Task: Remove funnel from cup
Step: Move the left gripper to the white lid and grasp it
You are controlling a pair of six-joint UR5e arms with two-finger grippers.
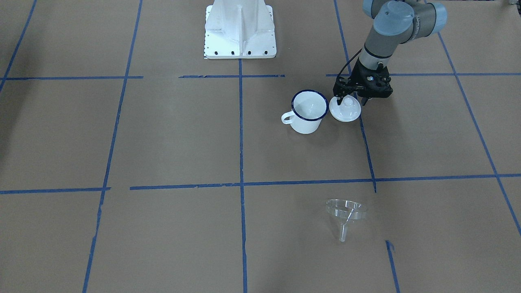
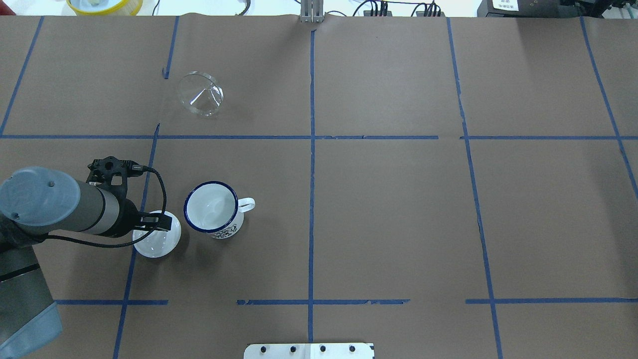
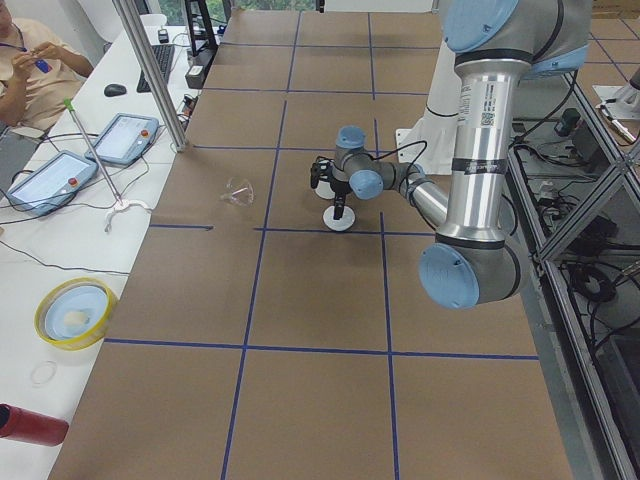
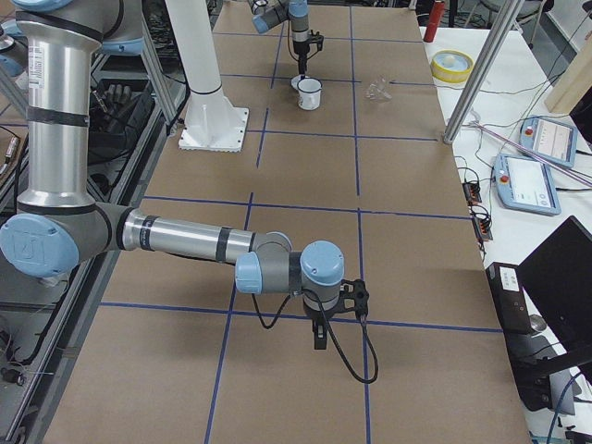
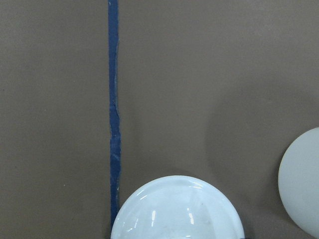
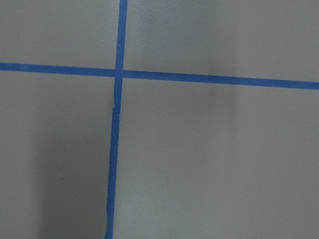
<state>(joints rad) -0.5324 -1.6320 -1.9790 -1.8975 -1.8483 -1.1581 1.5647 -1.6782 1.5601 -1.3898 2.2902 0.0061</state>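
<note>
The clear funnel (image 1: pixel 346 215) lies on its side on the brown table, apart from the cup and far from both grippers; it also shows in the overhead view (image 2: pixel 201 93). The white mug with a dark blue rim (image 1: pixel 308 112) stands upright and empty (image 2: pixel 212 209). My left gripper (image 1: pixel 351 99) hangs just above the round white knobbed lid (image 1: pixel 345 110) beside the mug, fingers open on either side of the knob. My right gripper (image 4: pixel 319 338) hovers low over bare table far from these things; it is open.
The lid (image 5: pixel 177 209) fills the bottom of the left wrist view, with the mug's side (image 5: pixel 301 184) at its right edge. The white robot base (image 1: pixel 240 30) stands behind the mug. Blue tape lines cross the table.
</note>
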